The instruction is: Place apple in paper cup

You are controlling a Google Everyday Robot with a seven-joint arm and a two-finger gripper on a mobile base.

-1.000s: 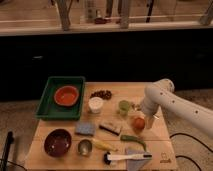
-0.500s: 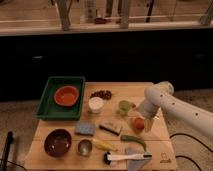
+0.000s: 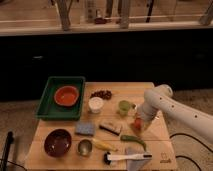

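Pale wooden surface on a speckled floor, with a dark low wall behind and a light ledge with upright posts above. No writing can be read; a small dark mark at the front right corner is illegible. Far left: a green rectangular tray holding a round orange-red bowl. In front of it is a dark maroon bowl. Next come a blue-grey sponge block and a small metal cup. The paper cup, short, white and cylindrical, stands upright just right of the tray, with a dark reddish cluster behind it. Centre: a flat tan and dark block and a long yellow item. A white-handled brush lies at the front edge. Right of centre are a light green cup and a curved green vegetable. The apple, small, round and red-orange, sits right of the green cup and apart from the paper cup. The hand is directly at the apple; whether it grips the fruit cannot be told. A white, smooth, jointed arm enters from the right.
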